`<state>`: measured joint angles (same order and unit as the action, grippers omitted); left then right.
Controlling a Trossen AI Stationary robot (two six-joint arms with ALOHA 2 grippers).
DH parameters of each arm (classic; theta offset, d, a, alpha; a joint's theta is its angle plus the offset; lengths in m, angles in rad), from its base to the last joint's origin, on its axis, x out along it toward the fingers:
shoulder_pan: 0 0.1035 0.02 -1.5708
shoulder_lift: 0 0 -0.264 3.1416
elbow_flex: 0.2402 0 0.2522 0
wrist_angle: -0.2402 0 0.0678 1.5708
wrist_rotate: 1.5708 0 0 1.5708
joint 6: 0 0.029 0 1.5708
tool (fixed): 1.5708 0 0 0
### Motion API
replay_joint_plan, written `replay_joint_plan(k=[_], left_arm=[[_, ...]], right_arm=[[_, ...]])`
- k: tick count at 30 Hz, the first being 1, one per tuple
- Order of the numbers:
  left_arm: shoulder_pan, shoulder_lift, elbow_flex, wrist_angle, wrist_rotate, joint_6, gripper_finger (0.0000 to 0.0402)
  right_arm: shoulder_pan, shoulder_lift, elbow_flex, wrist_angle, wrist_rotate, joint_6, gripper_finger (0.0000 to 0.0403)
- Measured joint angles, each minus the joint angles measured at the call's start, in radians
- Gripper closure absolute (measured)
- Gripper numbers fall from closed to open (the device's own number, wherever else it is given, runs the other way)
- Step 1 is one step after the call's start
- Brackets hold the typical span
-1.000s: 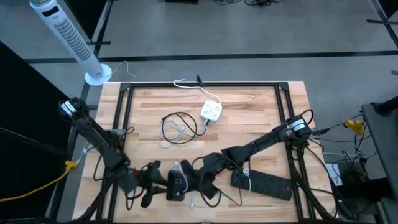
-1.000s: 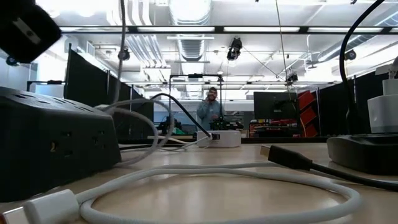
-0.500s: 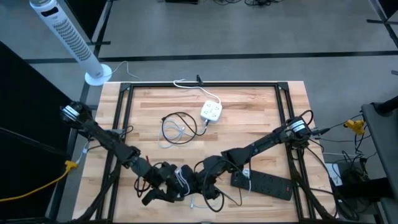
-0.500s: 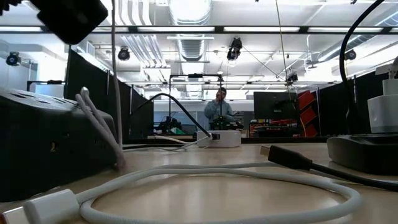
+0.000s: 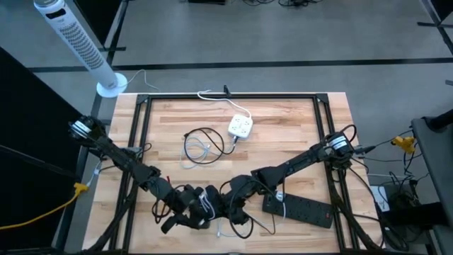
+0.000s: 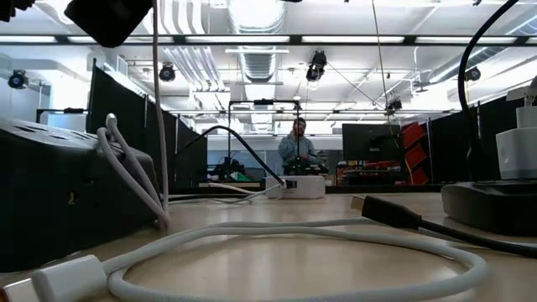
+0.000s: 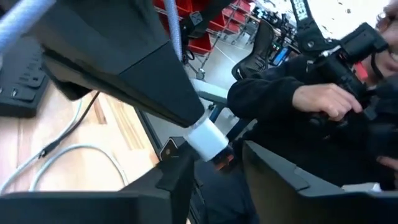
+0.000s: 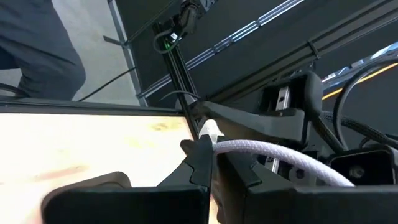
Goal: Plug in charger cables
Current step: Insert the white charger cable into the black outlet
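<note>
My right gripper (image 8: pixel 214 163) is shut on a white braided charger cable (image 8: pixel 280 155) near the table's near edge. The cable's white plug (image 7: pixel 205 138) sticks out past its fingers. My left gripper (image 7: pixel 217 171) faces it, open, one finger on either side of that plug. In the high view the two grippers meet at the white plug (image 5: pixel 209 198). More charger cables, black and white, lie coiled (image 5: pixel 203 145) mid-table. Another white cable (image 6: pixel 294 231) and a black plug (image 6: pixel 390 211) lie on the wood. My right gripper pinches the white braided cable just behind its plug (image 8: pixel 210 134) between its two fingers. The fingers come nearly level from the table's right. The plug end is lifted clear of the table, and the cable curves back past the gripper. Whether my left gripper's fingers touch the plug, I cannot tell.
A black power strip (image 5: pixel 297 207) lies near the right front; in the low view it is the black block at the right edge with white chargers plugged in. A white socket cube (image 5: pixel 241 127) sits farther back. A fan (image 5: pixel 78 46) stands off the table. A person (image 7: pixel 329 102) is close by.
My left arm has swung toward the table's right and its gripper has turned, coming up against the right gripper. In the low view, a white cable that looped loosely beyond the black block at the left now hangs drawn in against that block's end.
</note>
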<state>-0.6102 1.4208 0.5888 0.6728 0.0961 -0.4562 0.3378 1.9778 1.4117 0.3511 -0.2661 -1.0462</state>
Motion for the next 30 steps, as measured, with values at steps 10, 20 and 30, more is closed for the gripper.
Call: replay_joint_plan(k=[10, 20, 30], left_arm=[[0.002, 0.0, -0.002, -0.027, 0.017, 0.055, 0.0396], [0.003, 0.0, -0.001, -0.044, -0.006, 0.055, 0.0399], [0.003, -0.005, 0.0, -0.059, -0.05, 0.055, 0.0399]], right_arm=[[0.002, 0.0, 0.0, -0.002, -0.003, 0.031, 0.0403], [0.0, 0.0, 0.0, -0.007, 0.025, 0.245, 0.0389], [0.002, -0.005, 0.017, -0.169, 0.167, 0.604, 0.0243]])
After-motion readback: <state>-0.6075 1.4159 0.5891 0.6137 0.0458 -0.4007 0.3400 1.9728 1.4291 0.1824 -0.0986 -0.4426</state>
